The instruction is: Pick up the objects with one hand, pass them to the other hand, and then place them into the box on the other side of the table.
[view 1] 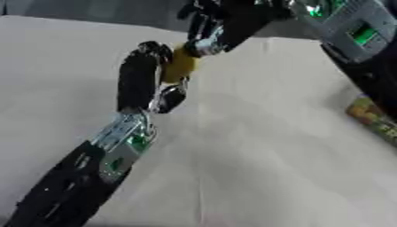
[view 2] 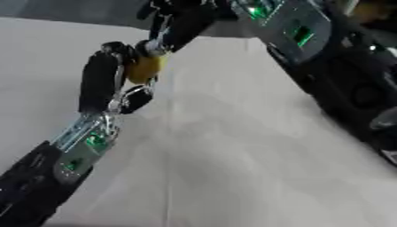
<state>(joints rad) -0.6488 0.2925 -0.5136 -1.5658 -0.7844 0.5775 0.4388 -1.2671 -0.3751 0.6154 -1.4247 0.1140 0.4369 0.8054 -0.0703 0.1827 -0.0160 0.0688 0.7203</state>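
I see the table [view 1: 263,168] filling most of the frame, covered in a pale cloth with soft creases running toward the lower middle. At the right edge of the left eye view a colourful packet [view 1: 371,116] lies on it, partly cut off; I can't make out more.

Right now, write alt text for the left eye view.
Both robot hands meet on a small yellow object above a pale table: the left hand reaches up from the lower left, the right hand comes down from the top. Colourful packaging shows at the right edge.
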